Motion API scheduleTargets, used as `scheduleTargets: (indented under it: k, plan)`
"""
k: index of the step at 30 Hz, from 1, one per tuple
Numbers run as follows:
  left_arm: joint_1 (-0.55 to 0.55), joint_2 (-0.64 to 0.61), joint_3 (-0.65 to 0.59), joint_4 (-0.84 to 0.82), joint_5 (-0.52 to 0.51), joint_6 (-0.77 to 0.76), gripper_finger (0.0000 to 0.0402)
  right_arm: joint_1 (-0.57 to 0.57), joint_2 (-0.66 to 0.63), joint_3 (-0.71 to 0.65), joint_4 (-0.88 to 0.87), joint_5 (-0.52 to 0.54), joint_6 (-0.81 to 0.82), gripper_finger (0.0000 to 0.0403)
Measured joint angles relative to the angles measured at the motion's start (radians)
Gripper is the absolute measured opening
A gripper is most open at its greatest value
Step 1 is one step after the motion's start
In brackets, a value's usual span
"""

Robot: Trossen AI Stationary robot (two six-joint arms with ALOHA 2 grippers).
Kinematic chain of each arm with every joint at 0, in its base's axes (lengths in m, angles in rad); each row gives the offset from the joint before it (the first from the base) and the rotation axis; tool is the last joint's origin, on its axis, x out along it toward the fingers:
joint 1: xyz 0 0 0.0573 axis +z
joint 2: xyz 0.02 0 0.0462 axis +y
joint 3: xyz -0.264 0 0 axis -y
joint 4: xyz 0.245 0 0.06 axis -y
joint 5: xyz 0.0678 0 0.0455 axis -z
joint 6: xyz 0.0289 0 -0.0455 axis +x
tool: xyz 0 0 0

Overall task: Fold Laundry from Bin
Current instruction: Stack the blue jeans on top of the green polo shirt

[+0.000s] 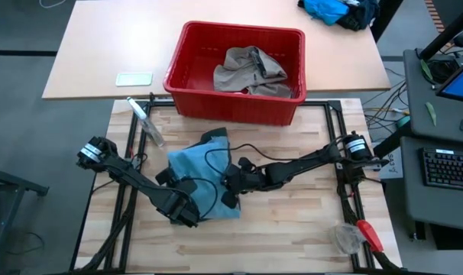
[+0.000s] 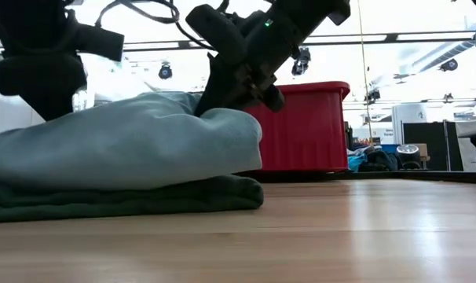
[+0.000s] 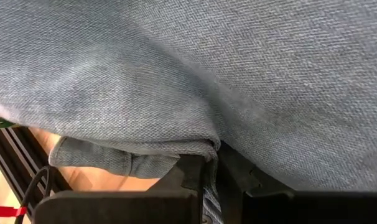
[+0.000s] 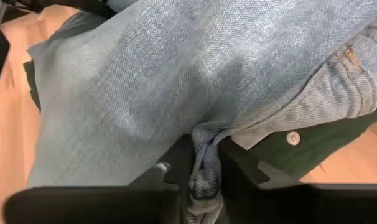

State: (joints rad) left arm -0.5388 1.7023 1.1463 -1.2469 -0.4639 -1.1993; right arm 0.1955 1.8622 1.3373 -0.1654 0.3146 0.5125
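The light blue denim trousers are spread, partly folded, in the middle of the wooden counter, laid on top of the dark green shorts, whose edge shows beneath them on the side toward the bin. A fold of the denim is pinched in the left hand, which is pressed together on the cloth at the trousers' left edge. A second bunch of denim is seen between the fingers of the right hand, near the waistband button, at the side of the pile facing the counter's right edge; the grip appears to be narrow, though whether it is being loosened cannot be told.

The denim is judged to be fairly heavy for cloth, limp but with some body, so that creases are kept once pressed flat; it is not slippery and not fragile. It is best taken by a doubled edge or the waistband, where the thick seams give a firm hold, with both hands kept level so that the fold is not skewed.

The red bin stands at the far edge of the wooden counter, and the khaki-taupe piece is left inside it, not yet folded.
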Motion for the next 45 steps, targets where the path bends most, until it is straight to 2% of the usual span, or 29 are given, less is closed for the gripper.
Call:
scheduleTargets:
  k: [4, 12, 18, 23, 26, 28, 30, 33, 35, 39, 45]
  plan:
    - [0.000, 0.000, -0.007, 0.000, -0.005, -0.021, 0.0020, 0.000, 0.000, 0.000, -0.009, 0.000, 0.011, 0.0111]
    - [-0.009, -0.003, 0.035, -0.091, 0.000, 0.006, 0.0092, -0.002, -0.034, 0.012, -0.159, 0.002, 0.053, 0.0188]
    - [-0.020, -0.021, 0.086, -0.129, -0.005, 0.068, 0.0129, -0.002, -0.091, 0.012, -0.206, 0.002, 0.031, 0.0219]
    - [-0.085, -0.059, 0.120, -0.114, -0.045, 0.158, 0.0132, 0.003, -0.168, -0.011, -0.205, 0.003, -0.097, 0.0227]
    - [-0.173, -0.100, 0.109, 0.019, -0.105, 0.305, 0.0121, 0.005, -0.216, -0.061, -0.113, -0.003, -0.183, 0.0219]
    - [-0.229, -0.129, 0.071, 0.156, -0.166, 0.392, 0.0110, 0.005, -0.247, -0.118, 0.005, -0.049, -0.264, 0.0208]
    - [-0.260, -0.149, 0.019, 0.286, -0.230, 0.432, 0.0096, -0.001, -0.263, -0.189, 0.176, -0.157, -0.361, 0.0189]
    - [-0.262, -0.156, -0.077, 0.475, -0.338, 0.497, 0.0069, -0.022, -0.249, -0.301, 0.506, -0.374, -0.466, 0.0145]
    - [-0.242, -0.155, -0.145, 0.603, -0.378, 0.563, 0.0048, -0.040, -0.213, -0.343, 0.706, -0.450, -0.480, 0.0107]
    - [-0.188, -0.156, -0.283, 0.831, -0.390, 0.657, 0.0008, -0.086, -0.119, -0.352, 0.826, -0.444, -0.511, 0.0025]
    - [-0.172, -0.161, -0.443, 1.116, -0.416, 0.668, 0.0006, -0.124, 0.051, -0.237, 0.851, -0.456, -0.543, 0.0010]
